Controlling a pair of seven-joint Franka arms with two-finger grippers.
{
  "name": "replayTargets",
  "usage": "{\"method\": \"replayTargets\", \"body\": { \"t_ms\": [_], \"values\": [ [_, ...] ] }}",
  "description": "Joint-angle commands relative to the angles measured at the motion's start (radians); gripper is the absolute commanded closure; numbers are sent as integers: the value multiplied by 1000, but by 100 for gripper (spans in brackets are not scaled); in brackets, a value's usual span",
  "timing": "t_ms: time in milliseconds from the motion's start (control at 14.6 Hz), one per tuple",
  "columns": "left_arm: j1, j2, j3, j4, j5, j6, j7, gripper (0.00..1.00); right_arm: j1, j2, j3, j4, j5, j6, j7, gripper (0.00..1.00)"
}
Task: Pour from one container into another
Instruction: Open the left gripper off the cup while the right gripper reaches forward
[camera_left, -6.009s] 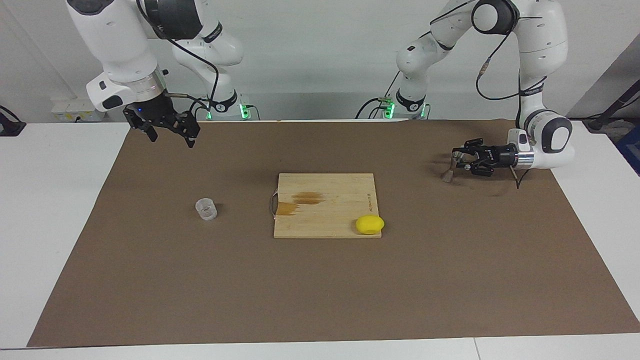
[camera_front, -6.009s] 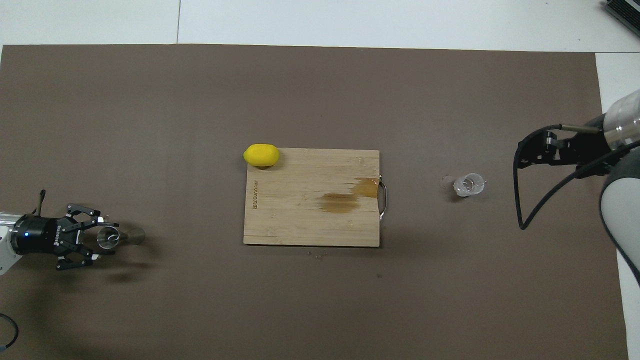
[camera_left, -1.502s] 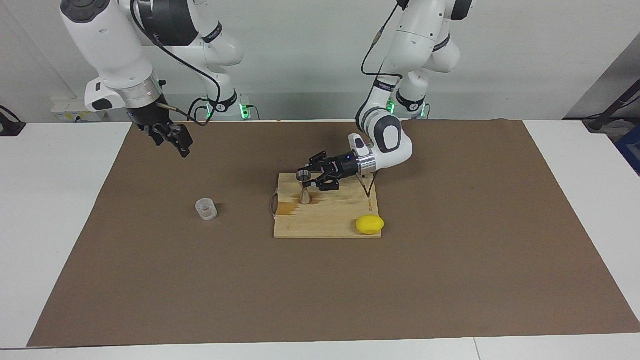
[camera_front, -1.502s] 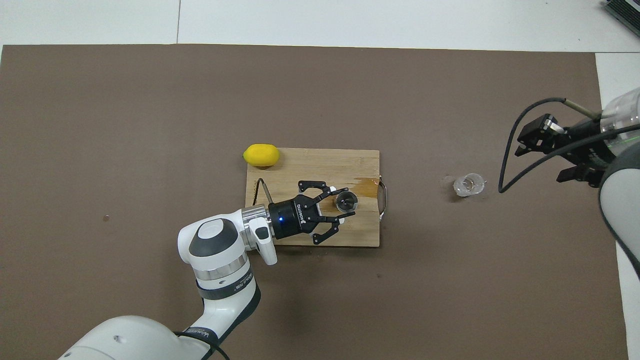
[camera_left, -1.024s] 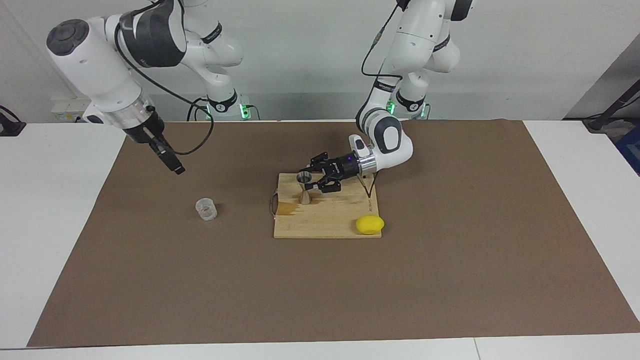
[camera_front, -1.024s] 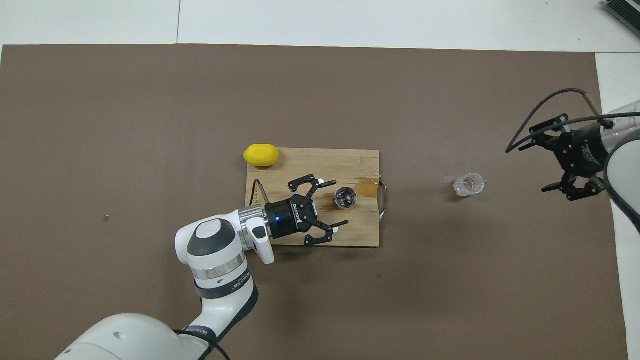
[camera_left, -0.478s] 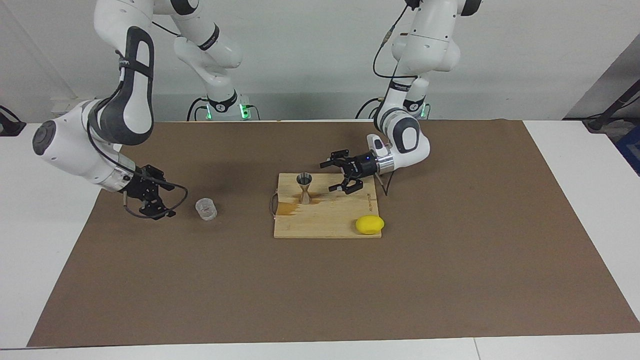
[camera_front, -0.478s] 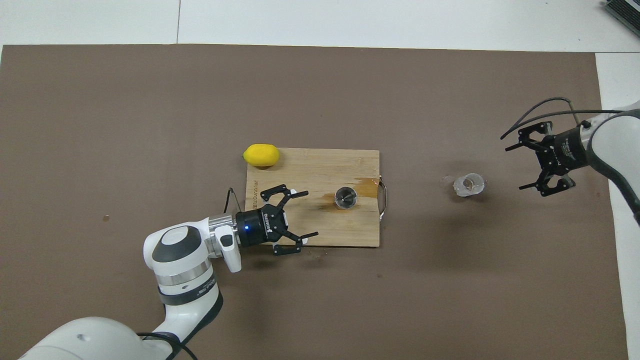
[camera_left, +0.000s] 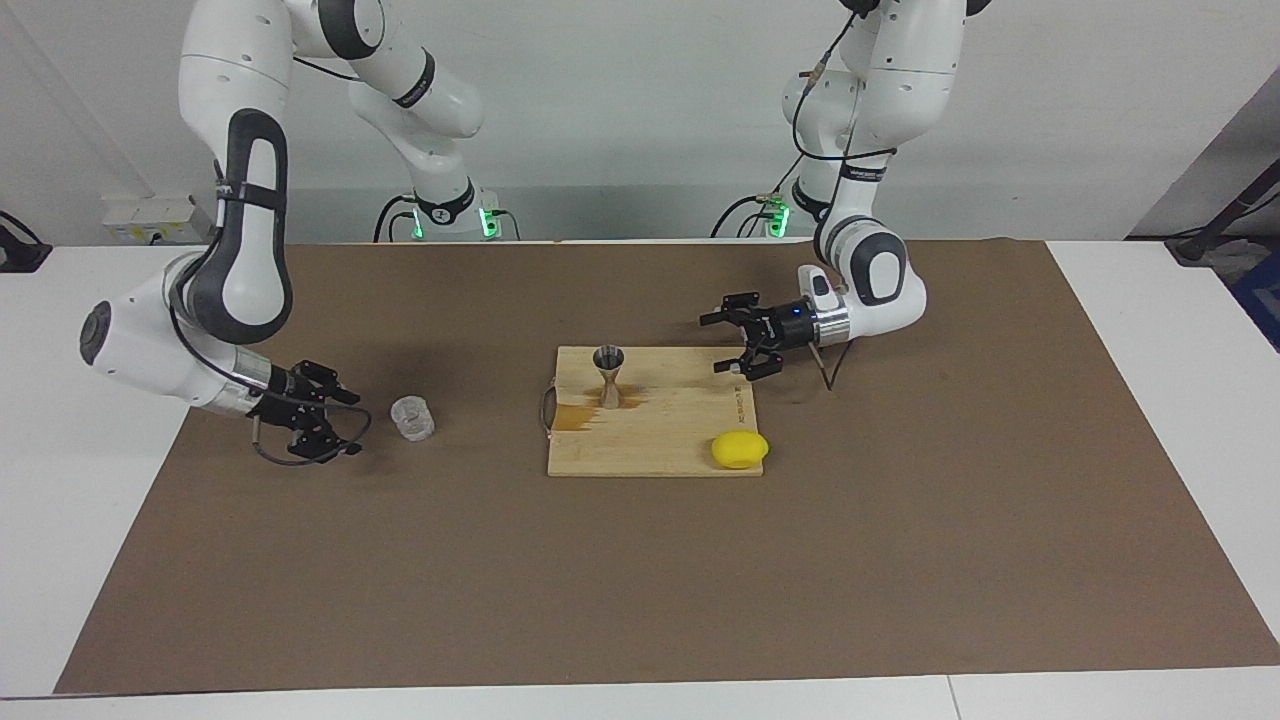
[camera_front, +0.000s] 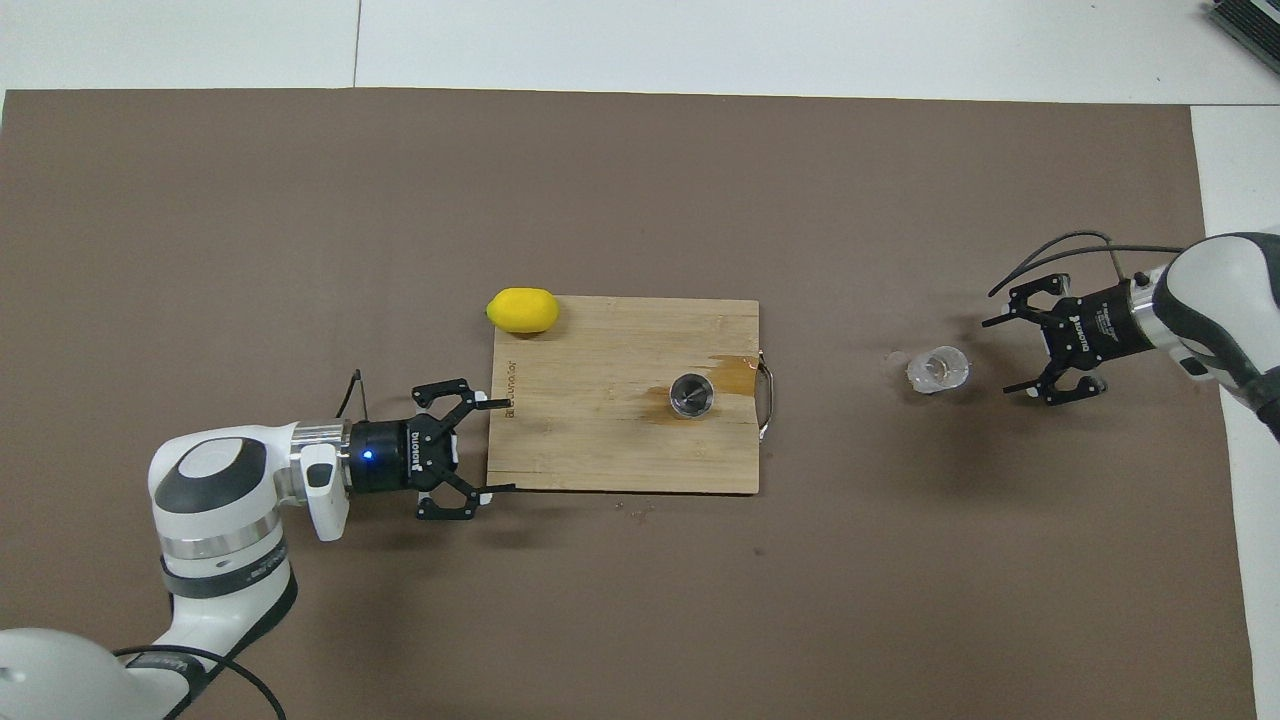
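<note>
Both arms have shifted: left gripper (camera_left: 722, 345) pulled back off the board, right gripper (camera_left: 340, 422) dropped in beside the clear cup (camera_left: 411, 418).

Since half a second ago the left gripper has drawn away from the silver jigger (camera_left: 608, 375) to the cutting board's (camera_left: 660, 440) edge toward the left arm's end, fingers spread wide and empty. The hourglass-shaped metal jigger stands upright on the pale bamboo board, beside a dark wet stain, near the wire handle. Burnt-in lettering runs along one board edge, too small to read. The right gripper sits low, just beside the short see-through cup with its textured wall, jaws apart, not touching it. The cup stands on the brown mat covering the counter (camera_left: 60, 420), toward the right arm's end. A smooth yellow lemon (camera_left: 740, 449) rests at the board's corner.
</note>
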Motion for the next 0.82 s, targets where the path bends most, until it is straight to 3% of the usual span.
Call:
{"method": "replayTargets", "body": {
  "t_ms": [0,273,751],
  "values": [
    [127,-24,-4,17,181,-84,-49,0,-6,-23,10,-72,87,19,-47,14],
    [298,5,-6,150,474,-185,-134,0,3,-47,10,-144,138,33,-115,17],
    [395,85,-4,469,826,-330,-338,0,30,-46,12,-144,176,35,-116,23]
  ]
}}
